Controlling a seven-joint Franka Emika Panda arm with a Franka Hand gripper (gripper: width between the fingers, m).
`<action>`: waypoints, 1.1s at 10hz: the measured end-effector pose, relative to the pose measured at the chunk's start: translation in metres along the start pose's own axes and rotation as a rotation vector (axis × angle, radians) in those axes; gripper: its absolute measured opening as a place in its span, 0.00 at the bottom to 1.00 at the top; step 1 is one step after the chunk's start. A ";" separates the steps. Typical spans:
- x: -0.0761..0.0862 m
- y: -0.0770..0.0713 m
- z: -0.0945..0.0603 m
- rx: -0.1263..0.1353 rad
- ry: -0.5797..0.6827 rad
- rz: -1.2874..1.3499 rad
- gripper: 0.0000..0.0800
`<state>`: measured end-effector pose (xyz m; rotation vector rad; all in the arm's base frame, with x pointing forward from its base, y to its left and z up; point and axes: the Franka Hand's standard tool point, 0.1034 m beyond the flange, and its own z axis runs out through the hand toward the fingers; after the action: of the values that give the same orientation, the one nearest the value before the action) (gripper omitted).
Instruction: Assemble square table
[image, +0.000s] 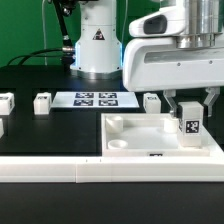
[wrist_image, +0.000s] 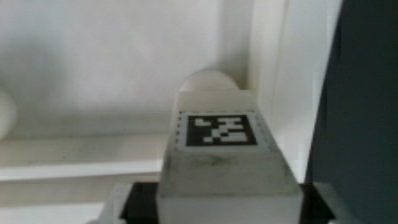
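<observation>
Evidently the gripper (image: 190, 112) is clamped on a small white leg (image: 190, 128), held upright over the square table (image: 135, 142) at its corner on the exterior view's right. The leg looks light, rigid and smooth, likely slippery, so its flat opposite sides suit the hold.

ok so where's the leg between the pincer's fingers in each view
Exterior view: the leg is at the exterior view's right, held in the pincer just above the tabletop.
Wrist view: the leg fills the middle of the picture, close up.
Shared landmark: the white tabletop, which lies under the leg in both views.
</observation>
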<state>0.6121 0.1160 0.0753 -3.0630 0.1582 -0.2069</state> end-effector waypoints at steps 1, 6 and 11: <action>0.000 0.000 0.000 0.001 0.000 0.092 0.36; -0.001 0.003 0.000 -0.003 -0.001 0.560 0.36; -0.002 0.001 0.001 -0.008 0.002 0.974 0.36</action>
<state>0.6096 0.1149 0.0743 -2.5947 1.5519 -0.1340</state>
